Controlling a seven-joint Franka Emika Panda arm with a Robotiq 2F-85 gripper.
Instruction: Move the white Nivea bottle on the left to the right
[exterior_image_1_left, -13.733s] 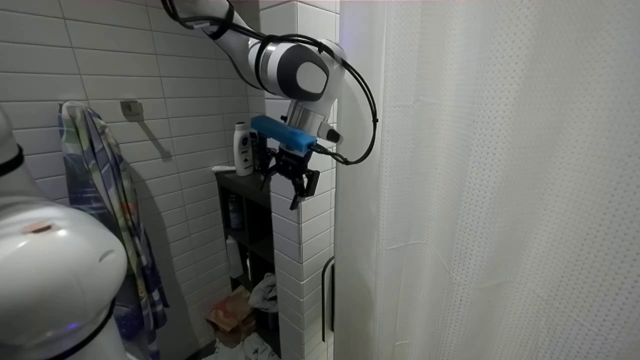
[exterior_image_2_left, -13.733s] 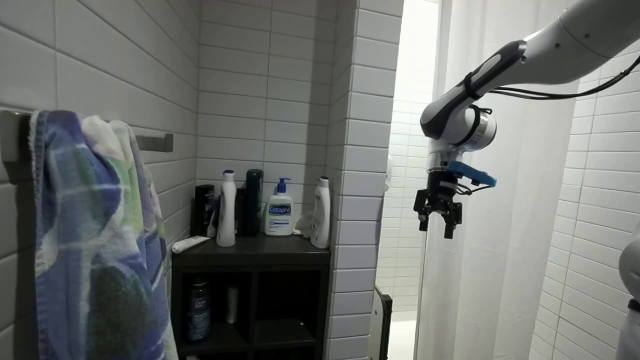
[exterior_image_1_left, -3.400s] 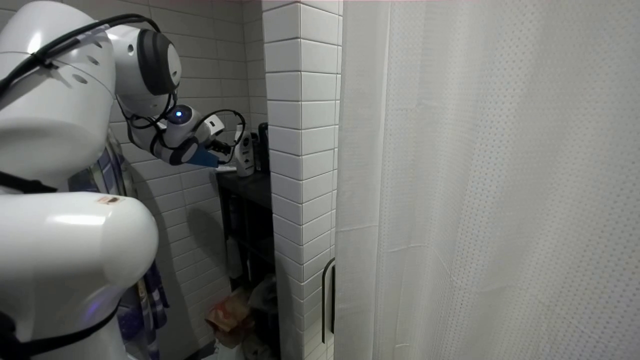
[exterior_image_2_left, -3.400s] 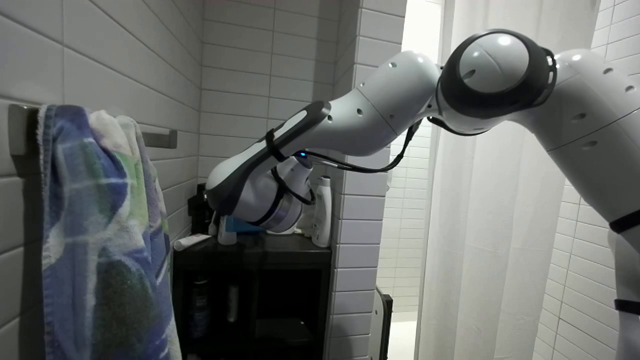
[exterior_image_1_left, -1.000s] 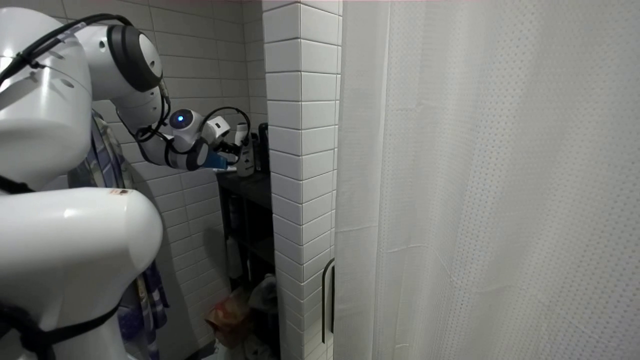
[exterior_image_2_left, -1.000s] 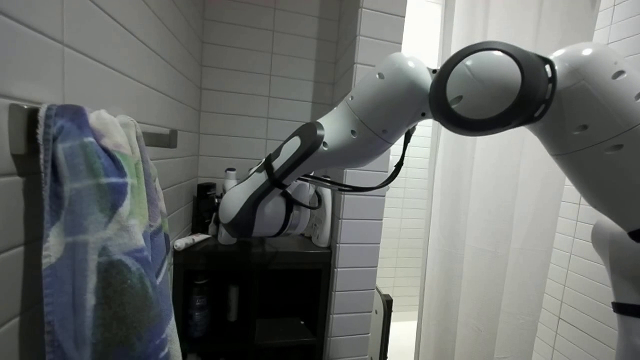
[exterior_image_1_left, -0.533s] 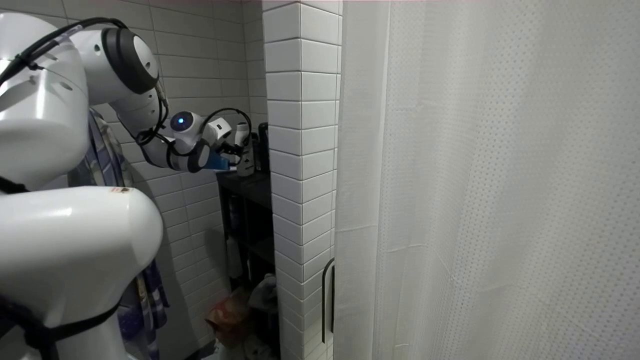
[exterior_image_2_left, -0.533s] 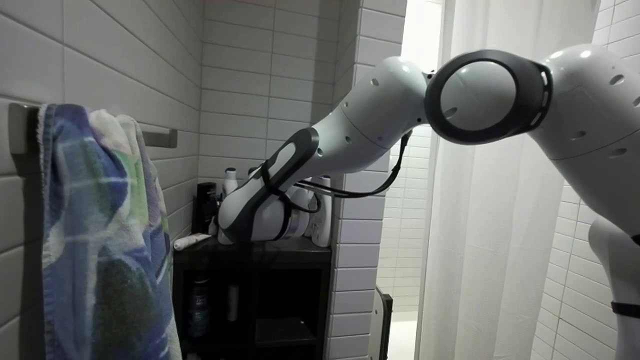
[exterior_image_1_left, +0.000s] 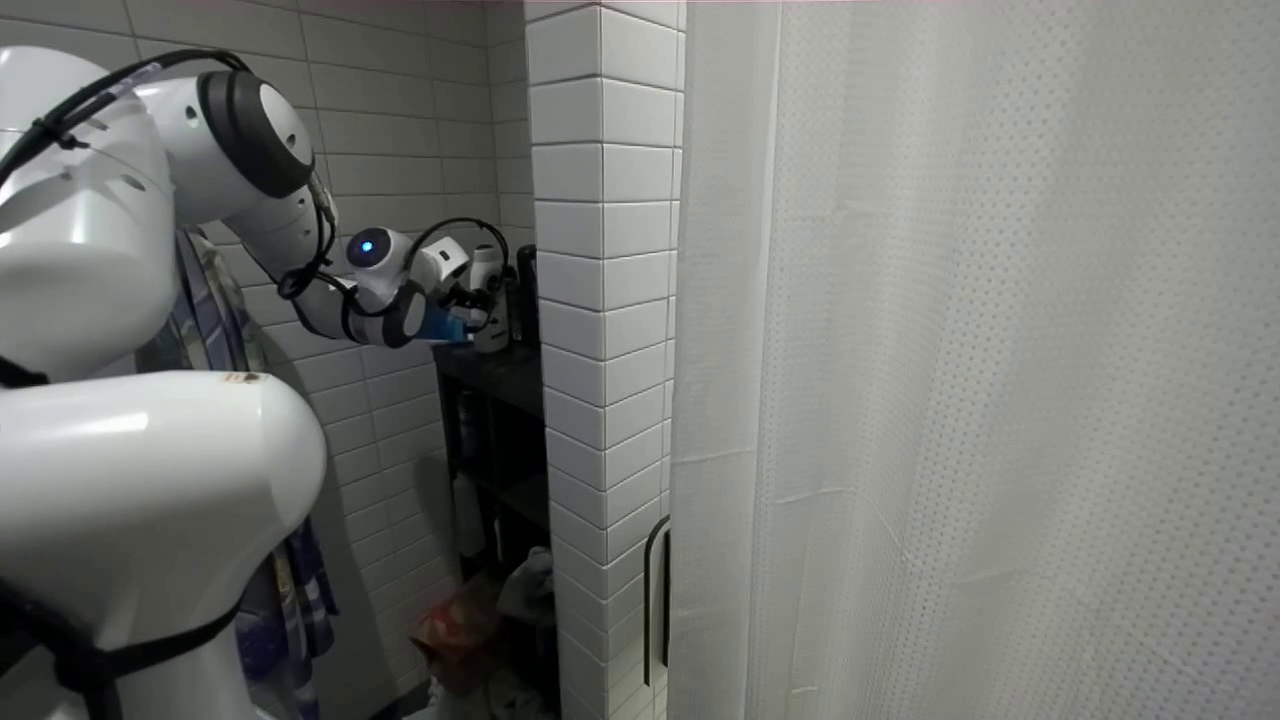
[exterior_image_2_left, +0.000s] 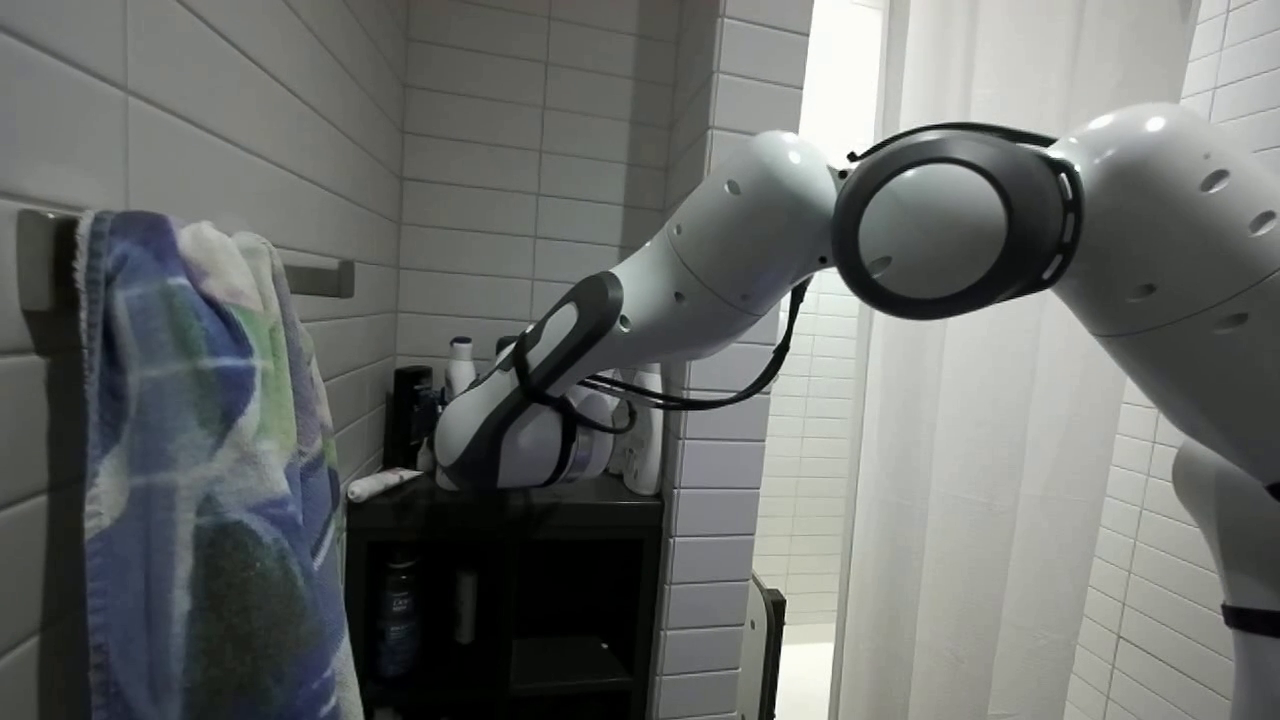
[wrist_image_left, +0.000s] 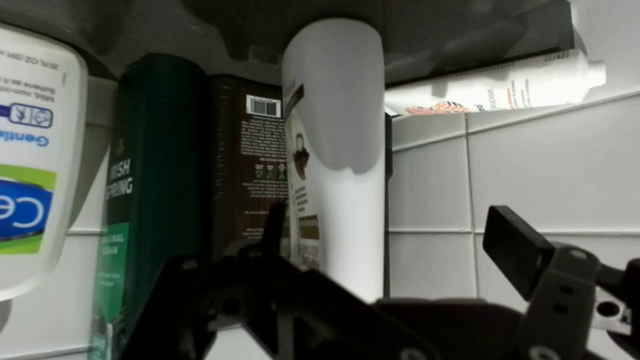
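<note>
The white Nivea bottle (wrist_image_left: 345, 150) stands on the dark shelf top, its base toward the upper edge of the wrist view. My gripper (wrist_image_left: 388, 220) is open around its upper part: the left finger is close beside the bottle's label side, while a wide gap of tile shows before the right finger. Whether the left finger touches it, I cannot tell. In an exterior view the bottle (exterior_image_1_left: 485, 264) is partly covered by the gripper (exterior_image_1_left: 472, 302) and cable. In an exterior view only the neck and cap of the bottle (exterior_image_2_left: 460, 366) show above my arm; the gripper is mostly hidden there.
Left of the bottle in the wrist view are a brown bottle (wrist_image_left: 245, 150), a green bottle (wrist_image_left: 160, 150) and a Cetaphil bottle (wrist_image_left: 30, 125). A white tube (wrist_image_left: 500, 90) lies to the right. Another white bottle (exterior_image_2_left: 648, 450) stands by the tiled pillar (exterior_image_2_left: 720, 450).
Over the last second my arm has lowered a little and the gripper has edged toward the bottle. Much earlier it hung away from the shelf, near the curtain. The bottle stands where it was.
</note>
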